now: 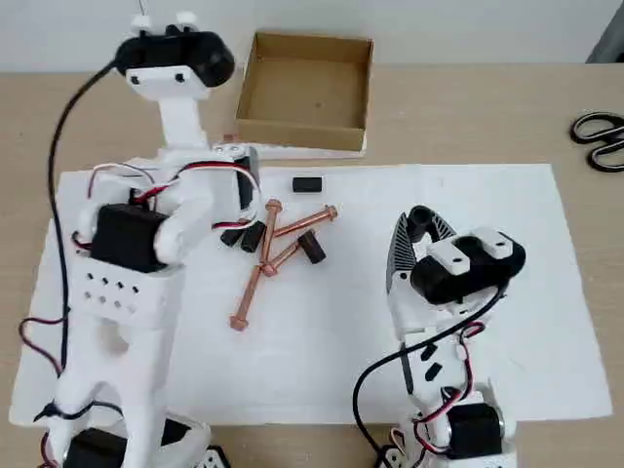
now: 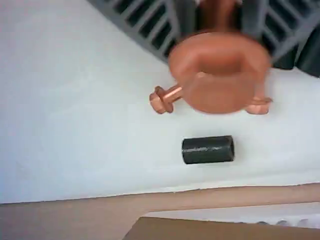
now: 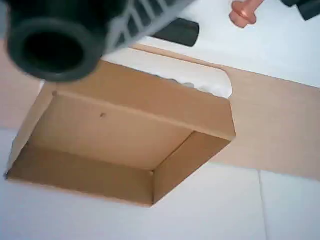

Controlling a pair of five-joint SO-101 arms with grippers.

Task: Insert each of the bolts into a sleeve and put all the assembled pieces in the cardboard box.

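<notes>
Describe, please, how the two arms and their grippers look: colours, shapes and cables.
The left arm and right arm are white plastic shells with black motor blocks. Thin red, black and white wires loop along their joints, and a thicker black cable runs to each. The left gripper and right gripper are dark grey with ribbed, slotted sides.

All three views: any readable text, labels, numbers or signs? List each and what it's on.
None readable in any view.
cardboard box: plain, no print.
white sheet: blank.
bolt and sleeve close to the wrist cameras: no markings visible.
loose sleeve: faint scuffs, no legible characters.
scissors: too small to tell.
</notes>
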